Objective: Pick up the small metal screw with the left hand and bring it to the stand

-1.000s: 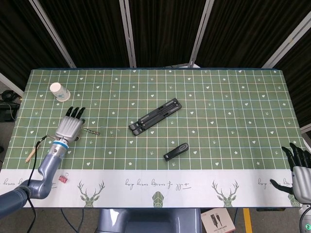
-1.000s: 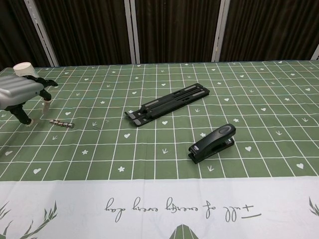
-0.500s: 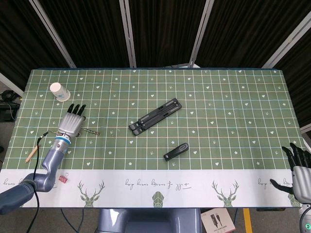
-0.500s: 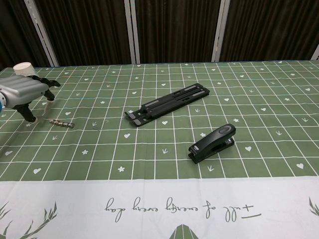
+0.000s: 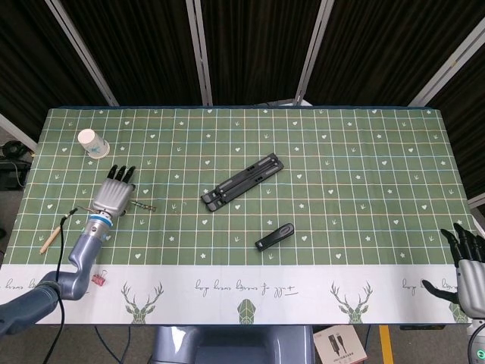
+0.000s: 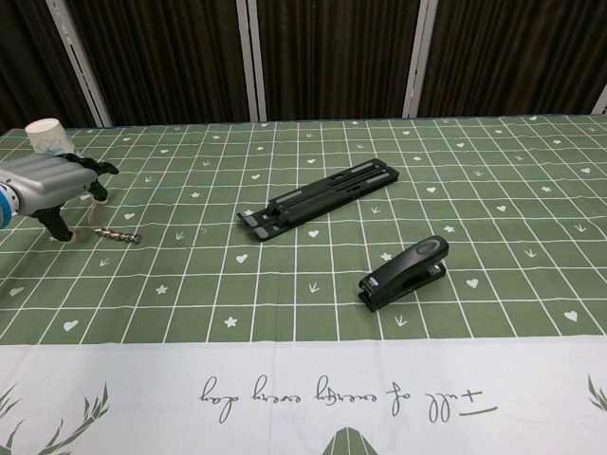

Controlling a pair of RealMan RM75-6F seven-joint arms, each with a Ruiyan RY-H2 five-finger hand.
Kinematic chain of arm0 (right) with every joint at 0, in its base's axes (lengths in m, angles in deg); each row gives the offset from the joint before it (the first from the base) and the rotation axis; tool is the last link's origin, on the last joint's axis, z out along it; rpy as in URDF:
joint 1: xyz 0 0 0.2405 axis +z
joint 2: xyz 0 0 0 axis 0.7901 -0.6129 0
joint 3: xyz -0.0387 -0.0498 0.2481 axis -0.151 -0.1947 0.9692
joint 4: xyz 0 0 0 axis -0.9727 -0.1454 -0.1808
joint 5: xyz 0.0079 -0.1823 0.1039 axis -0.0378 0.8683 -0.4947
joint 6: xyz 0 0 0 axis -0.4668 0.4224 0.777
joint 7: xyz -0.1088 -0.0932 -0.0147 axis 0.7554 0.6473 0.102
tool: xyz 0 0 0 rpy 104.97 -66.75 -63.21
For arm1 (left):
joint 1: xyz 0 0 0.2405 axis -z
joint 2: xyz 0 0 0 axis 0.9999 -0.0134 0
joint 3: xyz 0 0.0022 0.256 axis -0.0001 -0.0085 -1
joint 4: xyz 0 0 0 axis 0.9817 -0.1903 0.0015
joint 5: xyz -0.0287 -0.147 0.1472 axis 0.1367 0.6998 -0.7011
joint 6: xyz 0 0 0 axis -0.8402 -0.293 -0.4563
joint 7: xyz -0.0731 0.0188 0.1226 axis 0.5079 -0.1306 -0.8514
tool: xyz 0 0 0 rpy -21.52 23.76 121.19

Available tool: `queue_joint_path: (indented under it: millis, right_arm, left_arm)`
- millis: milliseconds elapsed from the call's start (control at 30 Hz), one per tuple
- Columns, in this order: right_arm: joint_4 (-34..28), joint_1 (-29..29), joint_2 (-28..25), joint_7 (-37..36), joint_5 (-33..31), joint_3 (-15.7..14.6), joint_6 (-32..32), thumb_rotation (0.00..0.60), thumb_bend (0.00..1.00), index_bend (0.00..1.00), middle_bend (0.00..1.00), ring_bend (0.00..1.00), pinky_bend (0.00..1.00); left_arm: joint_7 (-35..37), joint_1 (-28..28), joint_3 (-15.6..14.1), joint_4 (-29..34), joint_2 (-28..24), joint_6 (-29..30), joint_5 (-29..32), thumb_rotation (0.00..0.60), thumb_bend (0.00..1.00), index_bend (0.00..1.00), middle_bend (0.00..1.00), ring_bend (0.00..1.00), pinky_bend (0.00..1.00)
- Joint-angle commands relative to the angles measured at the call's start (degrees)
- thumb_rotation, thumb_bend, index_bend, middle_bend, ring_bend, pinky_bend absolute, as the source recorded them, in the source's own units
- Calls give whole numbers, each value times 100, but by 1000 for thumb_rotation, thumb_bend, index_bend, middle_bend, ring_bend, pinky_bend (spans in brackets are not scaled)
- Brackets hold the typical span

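Head view
- The table (image 5: 318, 144) carries a green gridded cloth with a white printed strip along its near edge.
- The left hand (image 5: 111, 197) sits over the left part of the cloth, back upward, dark fingers (image 5: 119, 174) extended and a little apart, pointing toward the far edge. It holds nothing that can be seen.
- The small metal screw (image 5: 142, 205) lies flat on the cloth just beside the hand, on its inner side. Whether hand and screw touch cannot be told from above.
- The stand (image 5: 242, 180), a flat black folded frame, lies diagonally near the table's middle, well apart from the screw.
- A black stapler (image 5: 274, 236) lies nearer the front edge, below the stand.
- A white paper cup (image 5: 92, 142) lies near the far left corner.
- A wooden-handled tool (image 5: 52, 236) rests by the left edge; a small pink clip (image 5: 98, 280) lies on the white strip near the forearm.
- The right hand (image 5: 467, 265) hangs off the table's near right corner, fingers spread, holding nothing.

Chest view
- The left hand (image 6: 47, 185) shows at the left margin, raised on its fingertips, thumb (image 6: 59, 226) planted on the cloth and fingers parted.
- The small metal screw (image 6: 118, 233) lies on the cloth just right of the thumb, not gripped.
- The stand (image 6: 320, 202) and stapler (image 6: 405, 273) lie apart toward the centre.
- The paper cup (image 6: 49, 137) is behind the hand.
- The right hand does not appear here.
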Motion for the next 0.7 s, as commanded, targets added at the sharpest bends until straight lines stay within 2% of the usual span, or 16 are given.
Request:
queue_joint_path:
  millis: [33,533,700]
  right_arm:
    - [6,0,0,1,3,-1,0,600,50,119,0,0,19]
    - [51,-8,15,-64,21,20,38,600,51,119,0,0,19]
    - [55,-11,19,-83,4,29,36,600,51,119,0,0,19]
  left_arm:
    - [17,27,-15,-32,38,5,-38,600,307,512,0,0,0]
    - [-60,148,-34,-309,279,-144,4,600,311,521,0,0,0]
    - [-38,172,-42,-373,348,-161,-10,600,427,622,0,0,0]
